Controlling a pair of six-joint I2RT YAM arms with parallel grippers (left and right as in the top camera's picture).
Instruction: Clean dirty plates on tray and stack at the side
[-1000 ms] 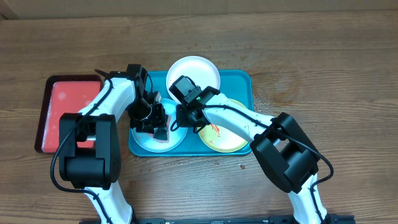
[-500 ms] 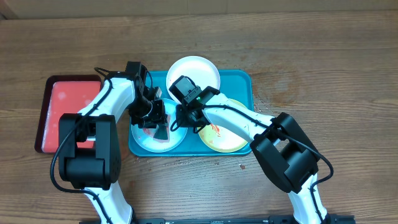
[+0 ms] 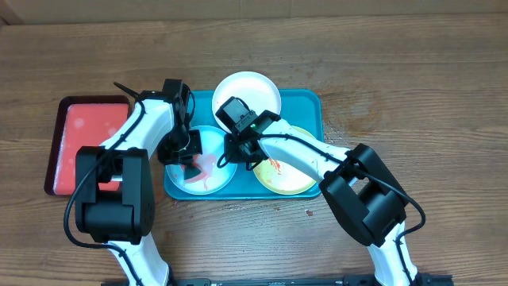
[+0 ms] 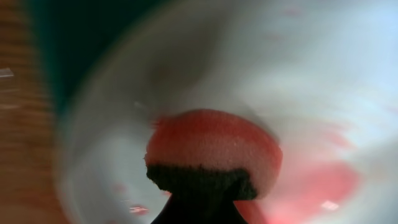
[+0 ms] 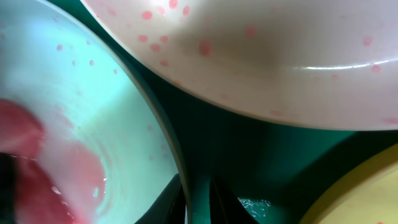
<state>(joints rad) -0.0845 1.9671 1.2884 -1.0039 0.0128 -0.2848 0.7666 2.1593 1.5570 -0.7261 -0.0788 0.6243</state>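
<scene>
On the teal tray (image 3: 305, 107) lie three dirty plates: white (image 3: 248, 91) at the back, light blue (image 3: 213, 171) front left, yellow-green (image 3: 286, 176) front right. My left gripper (image 3: 189, 161) is shut on a pink sponge with a dark scrub layer (image 4: 214, 146), pressed onto the light blue plate (image 4: 323, 93) beside a red smear (image 4: 326, 183). My right gripper (image 3: 232, 155) pinches that plate's right rim (image 5: 163, 134), one finger on each side. In the right wrist view the white plate (image 5: 261, 56) carries red specks.
A smaller red tray (image 3: 87, 143) with a dark rim lies on the wooden table left of the teal tray. Both arms cross over the tray's front half. Bare tray floor (image 5: 249, 155) shows between the plates, and the yellow-green plate (image 5: 370, 193) is close on the right.
My left gripper has closed onto the sponge and shifted slightly left on the light blue plate, uncovering a red smear. The right arm has held its place on the rim.
</scene>
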